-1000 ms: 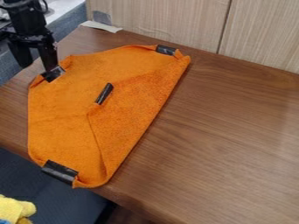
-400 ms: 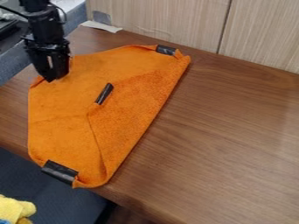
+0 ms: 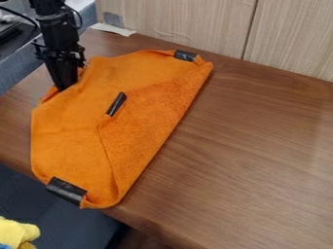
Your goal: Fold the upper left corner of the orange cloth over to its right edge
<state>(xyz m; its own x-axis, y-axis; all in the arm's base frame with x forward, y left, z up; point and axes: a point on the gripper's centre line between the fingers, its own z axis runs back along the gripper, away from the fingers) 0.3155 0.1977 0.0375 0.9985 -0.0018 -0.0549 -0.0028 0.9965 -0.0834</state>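
Orange cloth (image 3: 65,136), part-folded, on left side of table (image 3: 260,146). My gripper (image 3: 63,89) near table's left edge, jaws clenched on cloth corner. I judge: corner pick-up in hand; next calls for gentle lift, then folding towards table centre.

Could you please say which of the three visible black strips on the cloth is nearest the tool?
The middle strip, at the tip of the folded flap; the upper-right strip and lower-left strip lie farther from the tool.

Brown wooden table (image 3: 260,146) — pale wood-grain panels (image 3: 189,24) behind, yellow cloth (image 3: 14,232) lower left
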